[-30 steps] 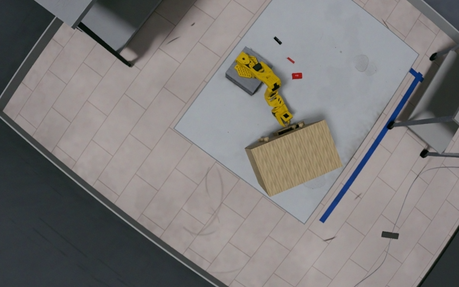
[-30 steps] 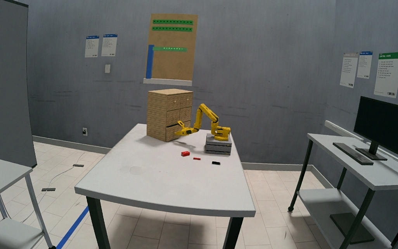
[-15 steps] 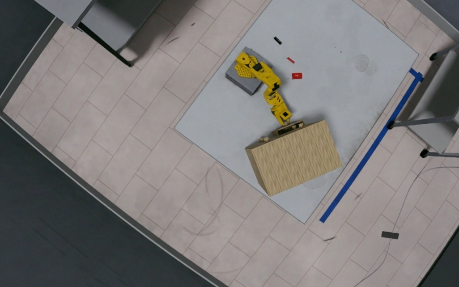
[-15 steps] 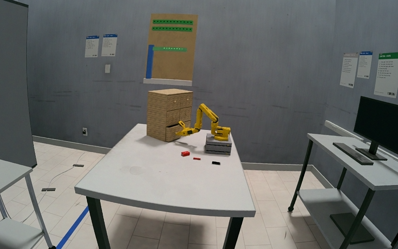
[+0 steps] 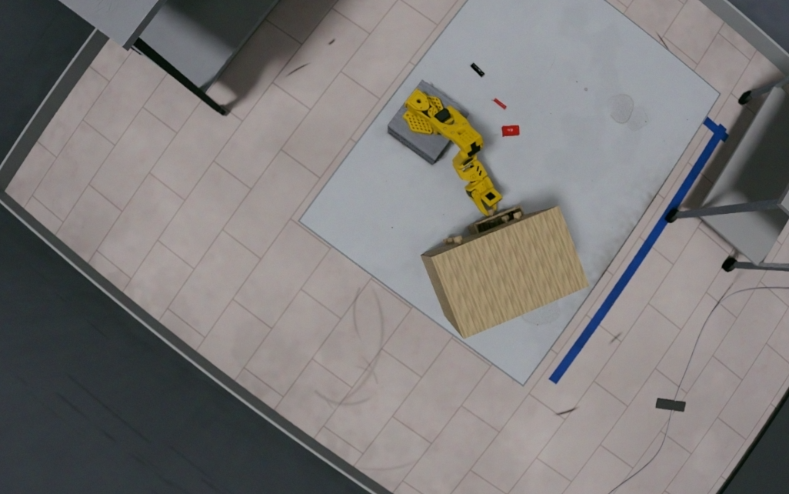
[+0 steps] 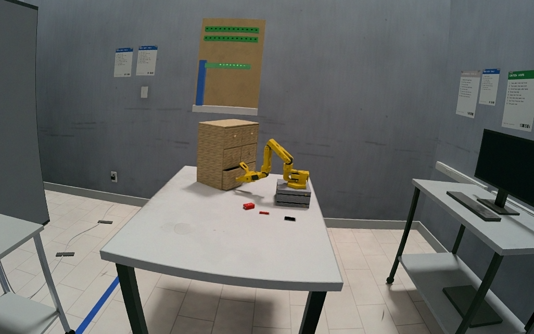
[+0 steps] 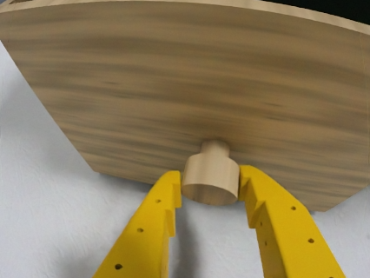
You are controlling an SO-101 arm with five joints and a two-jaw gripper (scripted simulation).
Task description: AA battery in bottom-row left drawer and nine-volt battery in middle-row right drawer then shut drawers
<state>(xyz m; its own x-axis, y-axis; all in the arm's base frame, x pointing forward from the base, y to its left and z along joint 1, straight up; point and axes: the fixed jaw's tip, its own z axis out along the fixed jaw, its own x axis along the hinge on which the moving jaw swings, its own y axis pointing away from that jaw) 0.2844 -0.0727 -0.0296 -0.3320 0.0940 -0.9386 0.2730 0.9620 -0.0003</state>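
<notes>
Claw [image 7: 210, 194] clamping knob [image 7: 210, 176], drawer [image 6: 232, 176] ajar

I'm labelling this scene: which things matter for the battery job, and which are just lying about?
Job: chest; its bottom-left drawer, partly out; gripper shut on the drawer knob; red block, likely the nine-volt; thin red stick, likely the AA.
Lying about: black piece, probably spare.
</notes>
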